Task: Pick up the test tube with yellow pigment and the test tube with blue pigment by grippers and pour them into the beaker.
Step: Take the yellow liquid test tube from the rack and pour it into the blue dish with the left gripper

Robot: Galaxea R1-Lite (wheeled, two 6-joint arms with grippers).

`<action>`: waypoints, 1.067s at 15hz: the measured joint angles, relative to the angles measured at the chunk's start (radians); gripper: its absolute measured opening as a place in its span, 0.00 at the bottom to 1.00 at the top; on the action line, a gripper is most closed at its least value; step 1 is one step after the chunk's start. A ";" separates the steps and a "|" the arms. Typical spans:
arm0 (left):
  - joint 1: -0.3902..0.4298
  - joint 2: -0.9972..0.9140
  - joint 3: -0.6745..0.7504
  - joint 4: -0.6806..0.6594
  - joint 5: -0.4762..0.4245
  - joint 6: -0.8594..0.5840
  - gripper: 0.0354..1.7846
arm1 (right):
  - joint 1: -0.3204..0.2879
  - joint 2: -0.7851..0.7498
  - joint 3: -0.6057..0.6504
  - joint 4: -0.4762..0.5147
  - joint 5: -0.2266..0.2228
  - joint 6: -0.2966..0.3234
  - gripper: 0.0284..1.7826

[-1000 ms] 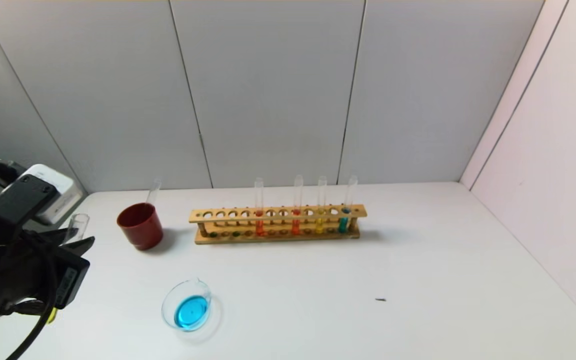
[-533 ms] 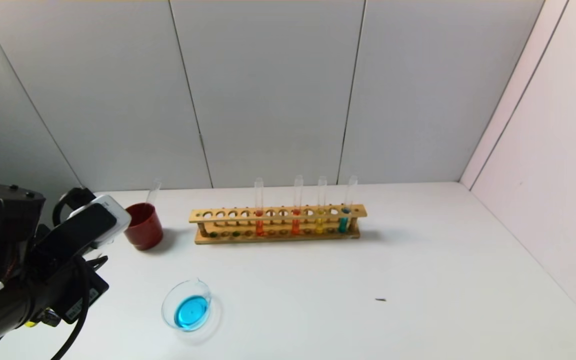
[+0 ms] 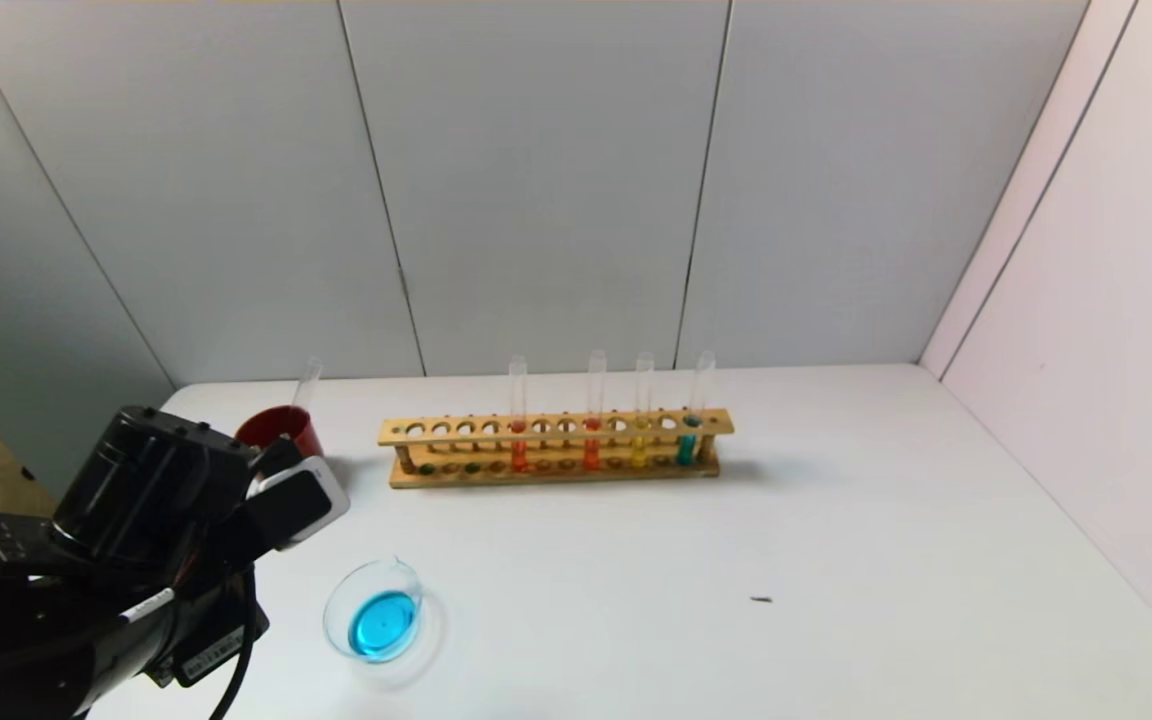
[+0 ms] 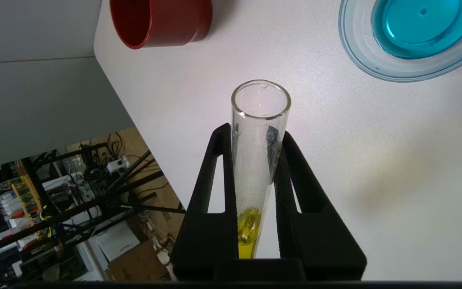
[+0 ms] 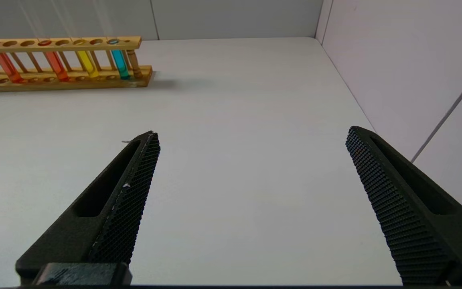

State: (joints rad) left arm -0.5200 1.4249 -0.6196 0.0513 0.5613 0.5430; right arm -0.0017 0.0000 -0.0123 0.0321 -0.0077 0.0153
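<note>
In the head view the left arm fills the lower left of the frame, its black wrist and the white-edged camera box partly covering the dark red cup [image 3: 281, 428] behind it; the left claw itself is hidden there, so its fingers cannot be judged from this angle. The beaker [image 3: 374, 611], holding a pool of blue liquid, sits on the white bench [image 3: 836, 560] in the lower centre-left, just right of the arm. Farther back, near the middle of the frame, the wooden rack [image 3: 556, 448] runs left to right with four upright tubes in it: two orange, one golden yellow and one teal at the right end. A clear tube stands leaning in the red cup. In the left wrist view the left claw [image 4: 255, 136] is clamped on the test tube with yellow pigment [image 4: 257, 160], one black finger on each side of the glass. The tube's long axis runs up the middle of the frame, open mouth toward the top and the rounded end with its little yellow liquid down at the base of the fingers. The beaker's rim shows at the upper right and the red cup at the upper left, both apart from the tube. In the right wrist view the right claw [image 5: 251, 144] hangs over bare bench with its fingers spread wide apart, holding nothing; the rack lies in the upper left corner.
</note>
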 joint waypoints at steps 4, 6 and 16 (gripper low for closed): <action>-0.020 0.093 -0.023 0.066 0.016 0.033 0.16 | 0.000 0.000 0.000 0.000 0.000 0.000 0.95; -0.029 0.133 -0.058 0.136 0.021 0.034 0.16 | 0.000 0.000 0.000 0.000 0.000 0.000 0.95; -0.039 0.279 -0.115 0.170 0.032 0.035 0.16 | 0.000 0.000 0.000 0.000 0.000 0.000 0.95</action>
State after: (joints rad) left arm -0.5594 1.7040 -0.7345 0.2211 0.5932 0.5781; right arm -0.0017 0.0000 -0.0123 0.0321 -0.0077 0.0153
